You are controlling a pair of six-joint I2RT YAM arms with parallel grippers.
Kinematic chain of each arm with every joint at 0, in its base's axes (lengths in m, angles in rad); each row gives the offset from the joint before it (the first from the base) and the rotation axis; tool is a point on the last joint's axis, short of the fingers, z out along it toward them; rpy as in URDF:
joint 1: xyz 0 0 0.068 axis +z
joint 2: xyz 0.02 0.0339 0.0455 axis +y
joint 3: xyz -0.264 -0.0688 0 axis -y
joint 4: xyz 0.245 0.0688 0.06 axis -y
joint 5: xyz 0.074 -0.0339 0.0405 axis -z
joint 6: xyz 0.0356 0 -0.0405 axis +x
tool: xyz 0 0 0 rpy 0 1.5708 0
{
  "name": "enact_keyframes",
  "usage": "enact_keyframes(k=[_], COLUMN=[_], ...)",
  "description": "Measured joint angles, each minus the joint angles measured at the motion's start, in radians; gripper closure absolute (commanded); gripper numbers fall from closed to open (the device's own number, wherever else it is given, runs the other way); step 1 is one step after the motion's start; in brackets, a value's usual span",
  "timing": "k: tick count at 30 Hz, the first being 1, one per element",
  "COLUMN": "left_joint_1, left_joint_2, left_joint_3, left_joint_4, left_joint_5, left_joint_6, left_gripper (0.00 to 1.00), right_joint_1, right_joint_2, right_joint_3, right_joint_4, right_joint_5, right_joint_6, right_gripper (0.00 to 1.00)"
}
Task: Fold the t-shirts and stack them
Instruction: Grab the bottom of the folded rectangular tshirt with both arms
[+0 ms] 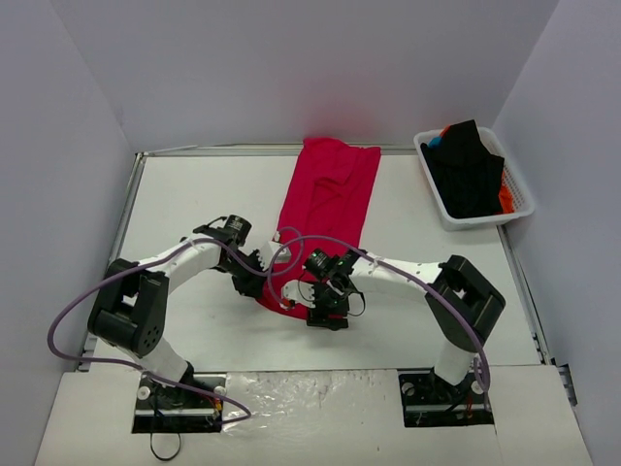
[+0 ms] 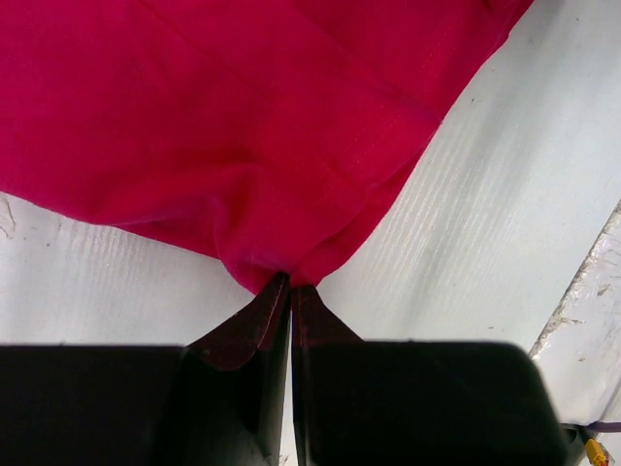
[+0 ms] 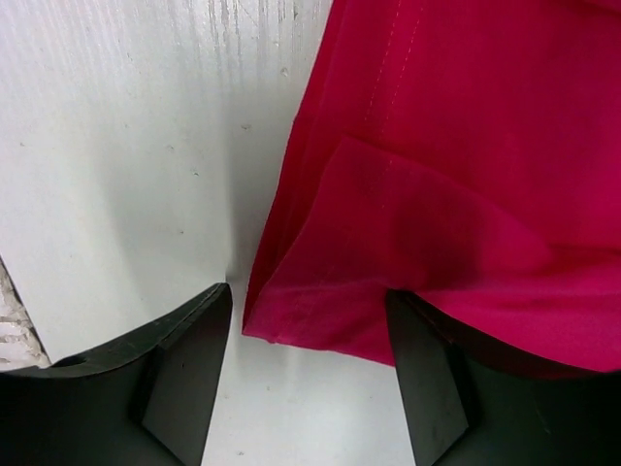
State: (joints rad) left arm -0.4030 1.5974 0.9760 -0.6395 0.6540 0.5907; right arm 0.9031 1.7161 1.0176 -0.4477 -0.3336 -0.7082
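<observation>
Crimson t-shirt (image 1: 325,199), long axis near-to-far, far end angled slightly right.

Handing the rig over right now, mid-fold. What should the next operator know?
Left gripper: shut on a near hem corner of the red t-shirt.
Right gripper: open, jaws either side of the other near hem corner, not yet closed.
The shirt lies as a long strip on the table; it looks folded lengthwise.
White basket, far right, holds a black shirt, an orange shirt and a blue shirt.
Left to do: close the right gripper, fold crosswise, stack, then do the basket's shirts.
</observation>
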Motion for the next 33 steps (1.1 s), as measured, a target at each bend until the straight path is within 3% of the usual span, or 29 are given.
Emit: enact_keyframes(k=[4, 7, 11, 14, 20, 25, 33], left_joint_1=[0.001, 0.005, 0.006, 0.007, 0.012, 0.012, -0.003], left_joint_2=[0.007, 0.011, 0.011, 0.011, 0.011, 0.011, 0.011], left_joint_3=[0.0, 0.0, 0.0, 0.0, 0.009, 0.073, 0.162], left_joint_4=[0.001, 0.001, 0.001, 0.0, -0.023, -0.075, -0.295], left_joint_5=[0.0, -0.001, 0.0, 0.0, 0.002, 0.024, 0.081], left_joint_6=[0.0, 0.0, 0.0, 0.0, 0.004, 0.02, 0.141], left_gripper=[0.98, 0.98, 0.98, 0.98, 0.98, 0.98, 0.98], right_joint_1=[0.013, 0.02, 0.026, 0.026, -0.023, -0.182, -0.275], right_joint_2=[0.013, 0.02, 0.025, 0.024, 0.002, -0.058, -0.137], right_joint_3=[0.007, 0.013, 0.013, 0.013, 0.003, 0.003, 0.013], right_joint_4=[0.0, 0.002, 0.019, 0.024, -0.01, -0.094, -0.241], right_joint_5=[0.027, 0.05, 0.087, 0.099, 0.089, 0.042, -0.042], right_joint_6=[0.003, 0.007, 0.006, 0.007, -0.012, -0.061, -0.1], right_gripper=[0.43, 0.52, 0.86, 1.0, 1.0, 1.0, 1.0])
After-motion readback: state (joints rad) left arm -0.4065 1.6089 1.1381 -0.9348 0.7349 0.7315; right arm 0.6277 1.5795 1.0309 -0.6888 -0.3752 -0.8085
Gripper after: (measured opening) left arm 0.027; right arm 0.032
